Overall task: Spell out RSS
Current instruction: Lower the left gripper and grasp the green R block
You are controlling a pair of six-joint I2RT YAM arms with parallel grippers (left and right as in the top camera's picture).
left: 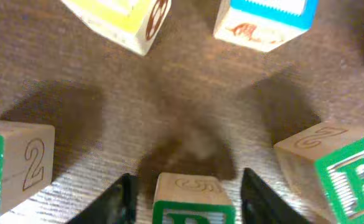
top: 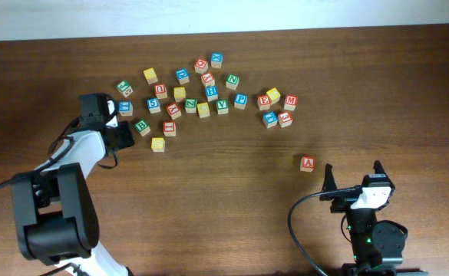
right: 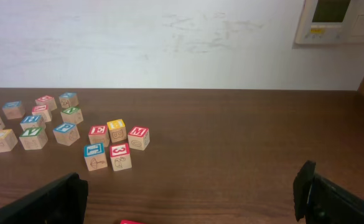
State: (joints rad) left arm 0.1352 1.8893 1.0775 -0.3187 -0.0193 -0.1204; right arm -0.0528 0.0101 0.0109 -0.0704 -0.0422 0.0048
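Note:
My left gripper (left: 188, 186) is open low over the table, its two dark fingers either side of a green-edged letter block (left: 193, 200) with a gap on each side. The block's letter is cut off at the frame's bottom edge. In the overhead view this gripper (top: 120, 136) sits at the left edge of the block scatter and hides that block. A green B block (left: 340, 168) lies just right of it and a block marked 2 (left: 17, 163) just left. My right gripper (top: 353, 176) is open and empty near the front right, behind a red A block (top: 308, 162).
Several loose letter blocks lie scattered across the back middle of the table (top: 209, 88), with a small cluster (top: 278, 107) to the right, also seen in the right wrist view (right: 110, 146). A yellow block (left: 122, 18) and a blue block (left: 266, 18) lie beyond the left gripper.

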